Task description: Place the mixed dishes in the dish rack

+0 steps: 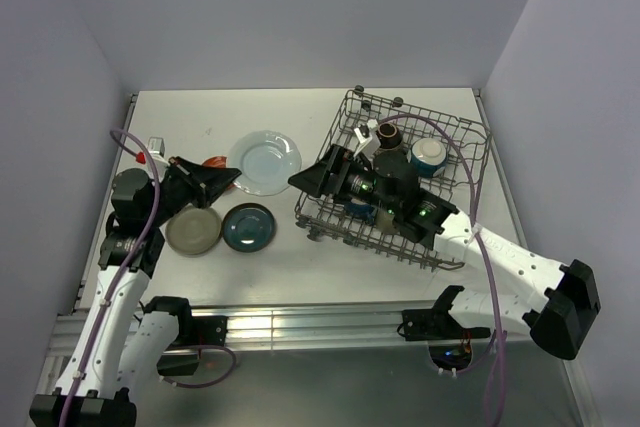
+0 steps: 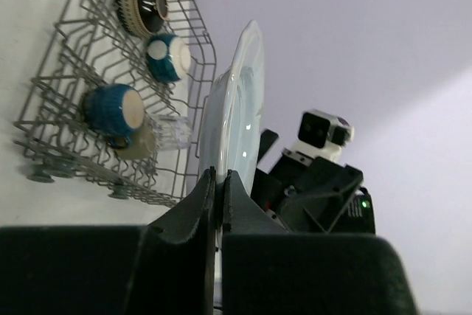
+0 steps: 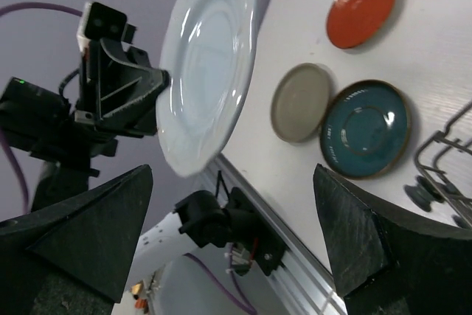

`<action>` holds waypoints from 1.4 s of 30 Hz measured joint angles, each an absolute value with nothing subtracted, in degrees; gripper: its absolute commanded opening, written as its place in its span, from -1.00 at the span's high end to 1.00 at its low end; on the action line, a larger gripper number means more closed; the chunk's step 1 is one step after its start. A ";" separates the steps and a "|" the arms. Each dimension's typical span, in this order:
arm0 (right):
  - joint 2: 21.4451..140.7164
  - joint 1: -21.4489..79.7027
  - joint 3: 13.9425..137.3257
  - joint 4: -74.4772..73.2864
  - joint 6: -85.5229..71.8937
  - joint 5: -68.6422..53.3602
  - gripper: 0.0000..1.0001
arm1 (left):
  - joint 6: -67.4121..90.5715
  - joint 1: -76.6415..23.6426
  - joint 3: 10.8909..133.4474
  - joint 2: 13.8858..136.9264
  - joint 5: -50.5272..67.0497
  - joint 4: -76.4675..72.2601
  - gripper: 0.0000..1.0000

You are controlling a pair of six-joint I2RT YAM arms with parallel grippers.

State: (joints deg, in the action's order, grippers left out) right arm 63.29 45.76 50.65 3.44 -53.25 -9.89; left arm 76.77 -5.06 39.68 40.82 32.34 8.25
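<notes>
My left gripper [image 1: 218,179] is shut on the rim of a pale blue plate [image 1: 265,162], which it holds off the table and roughly level. The left fingers [image 2: 199,204] pinch the plate's left rim. My right gripper [image 1: 312,179] stands open just right of that plate, at the left side of the dish rack [image 1: 455,137], with nothing between its fingers [image 3: 88,234]. In the rack are a brown bowl [image 1: 388,135], a cream and teal bowl [image 1: 428,155], a blue cup [image 2: 114,108] and a clear glass cup [image 2: 173,132].
A grey-beige plate [image 1: 193,231] and a dark teal plate [image 1: 248,226] lie side by side on the table near the front. A red-orange plate [image 3: 360,9] lies behind them, mostly hidden under the left gripper in the top view. The rack's corner [image 3: 442,167] is close to the right gripper.
</notes>
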 measured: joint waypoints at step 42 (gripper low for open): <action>56.69 40.47 59.42 -26.70 -44.49 15.77 1.00 | 61.65 -6.68 44.77 40.73 24.67 25.19 -0.84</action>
State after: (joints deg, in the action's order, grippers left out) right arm 56.69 40.47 59.42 -26.70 -44.49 15.77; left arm 61.65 -6.68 44.77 40.73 24.67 25.19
